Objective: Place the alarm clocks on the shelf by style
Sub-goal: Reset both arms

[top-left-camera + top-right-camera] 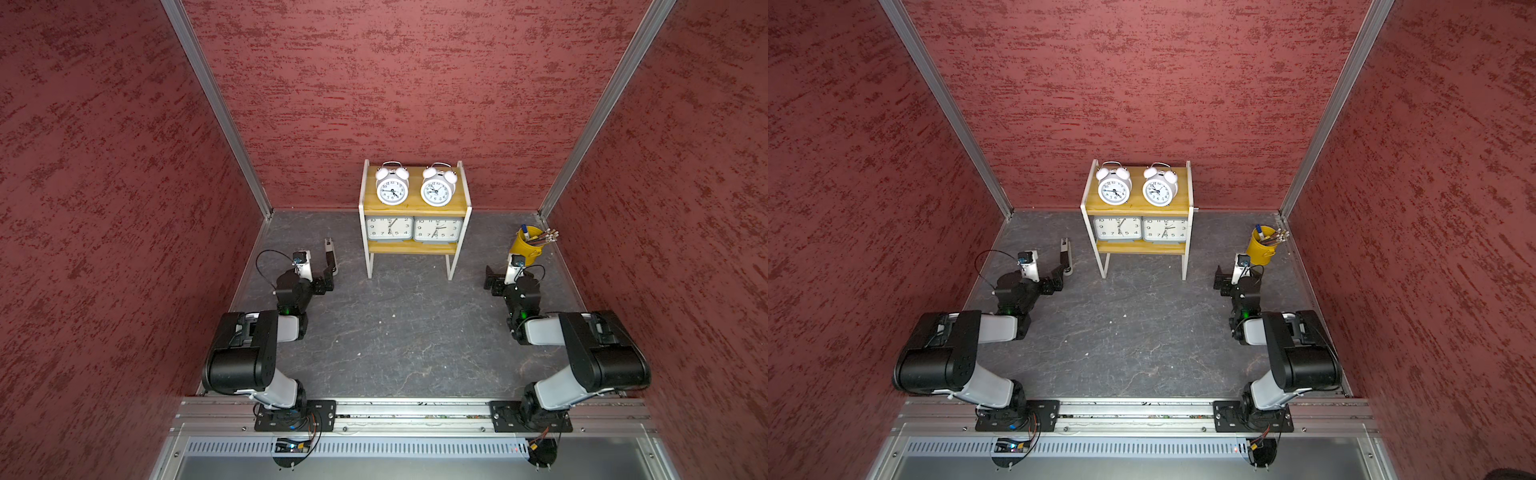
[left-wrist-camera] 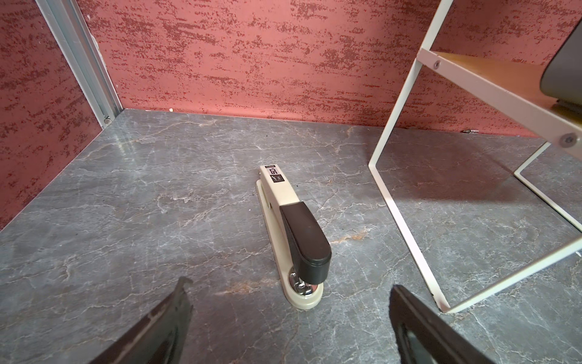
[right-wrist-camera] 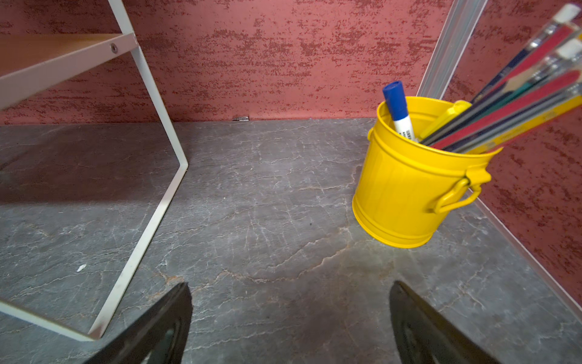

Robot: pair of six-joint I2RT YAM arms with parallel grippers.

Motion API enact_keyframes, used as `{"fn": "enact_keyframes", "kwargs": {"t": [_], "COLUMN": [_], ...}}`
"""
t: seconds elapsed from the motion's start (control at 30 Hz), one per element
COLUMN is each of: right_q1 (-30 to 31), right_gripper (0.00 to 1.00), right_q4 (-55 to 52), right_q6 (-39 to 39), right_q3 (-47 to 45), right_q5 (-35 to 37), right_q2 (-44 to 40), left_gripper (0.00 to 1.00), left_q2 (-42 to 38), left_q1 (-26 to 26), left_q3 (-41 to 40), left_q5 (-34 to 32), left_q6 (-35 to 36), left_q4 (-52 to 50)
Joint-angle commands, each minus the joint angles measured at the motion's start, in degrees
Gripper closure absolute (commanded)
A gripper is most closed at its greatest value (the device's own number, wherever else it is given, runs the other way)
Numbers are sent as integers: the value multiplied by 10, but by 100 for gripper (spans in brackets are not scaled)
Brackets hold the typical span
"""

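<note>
both arms (image 1: 291, 293) (image 1: 523, 299) crouch folded low on either side of the shelf (image 1: 415, 211), jaws spread wide.

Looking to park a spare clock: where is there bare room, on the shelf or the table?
The table is bare from the shelf legs to the front rail. Both boards are full: twin-bell clocks on top, grey clocks below. Beside the shelf it is tighter: stapler left, pen cup right.
</note>
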Motion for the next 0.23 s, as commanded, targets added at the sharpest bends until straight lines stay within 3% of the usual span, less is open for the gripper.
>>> {"fn": "enact_keyframes", "kwargs": {"t": [0.0,0.2], "right_q1": [-4,-4], "right_gripper": [2,2], "right_q4": [0,0], "right_q6": [3,3], "right_q3": [9,8], "right_q5": [8,8], "right_q2": [-4,-3], "left_gripper": [0,0], "left_q2": [-1,-1], "left_q1": [1,0], "left_q3": [0,-1], "left_q5": [-4,-4], "left_q6": [4,4], "left_q4": [11,12]}}
